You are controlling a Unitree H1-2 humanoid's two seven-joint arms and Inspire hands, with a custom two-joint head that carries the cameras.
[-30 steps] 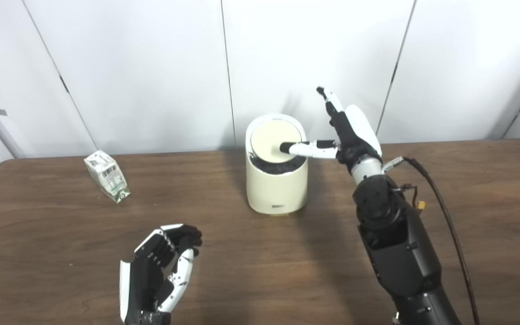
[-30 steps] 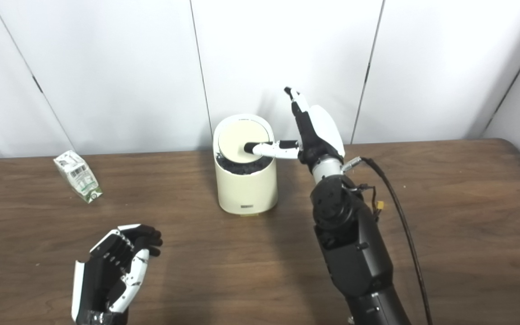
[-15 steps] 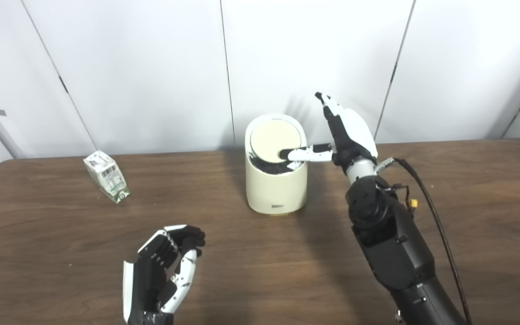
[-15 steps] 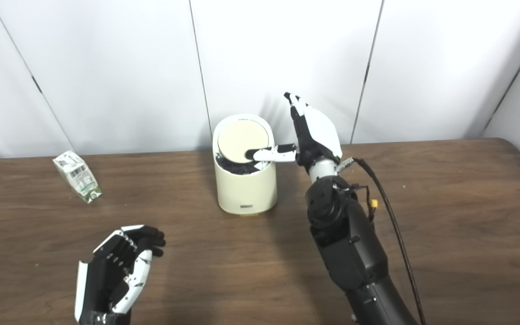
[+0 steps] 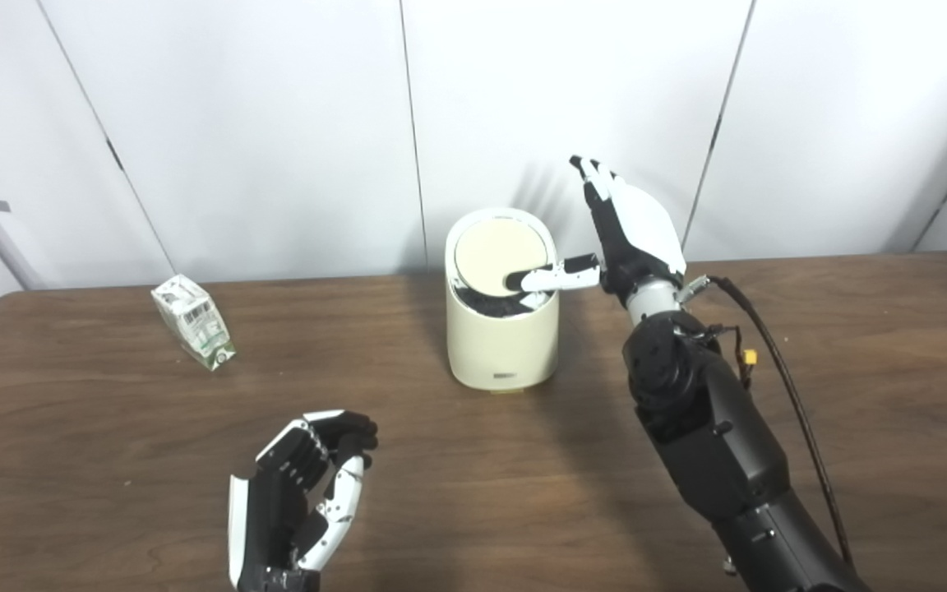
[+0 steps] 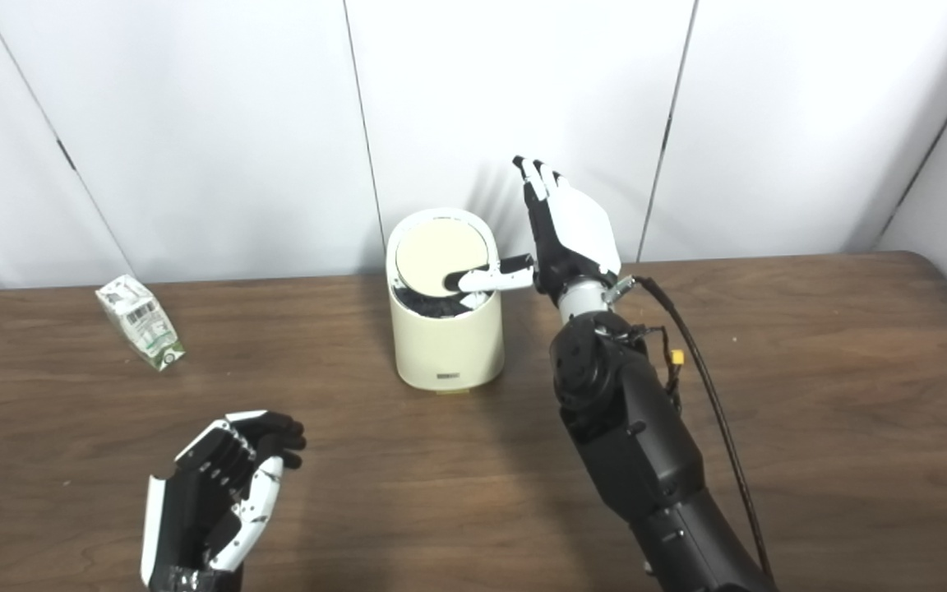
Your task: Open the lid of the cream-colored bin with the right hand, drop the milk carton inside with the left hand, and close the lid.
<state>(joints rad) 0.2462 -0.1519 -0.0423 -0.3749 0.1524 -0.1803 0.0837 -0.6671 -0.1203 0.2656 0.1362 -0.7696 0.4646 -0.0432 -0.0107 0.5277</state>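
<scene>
A: Where's the bin (image 5: 503, 329)?
B: Cream-colored, upright on the wooden table (image 5: 852, 345), mid-table toward the wall (image 5: 276, 123). Round lid (image 5: 496, 262) is shut, w/ a dark band along its near edge.

A: Right hand (image 5: 625, 238)?
B: Just right of the bin, palm raised, fingers (image 5: 593, 177) straight up & spread. Thumb (image 5: 552, 276) reaches sideways over the rim, tip resting on the lid's near-right part. Not gripping anything. A black cable (image 5: 778, 370) runs along its forearm.

A: Milk carton (image 5: 193, 320)?
B: Well left of the bin, on the table, lying tilted on its side. Nothing touching it.

A: Left hand (image 5: 297, 501)?
B: Near edge of the table, front-left of the bin, well apart from both bin & carton. Palm faces right, fingers curled partway in, thumb tip against them, empty.

A: Anything inside the bin?
B: Lid is shut; can't tell.
</scene>
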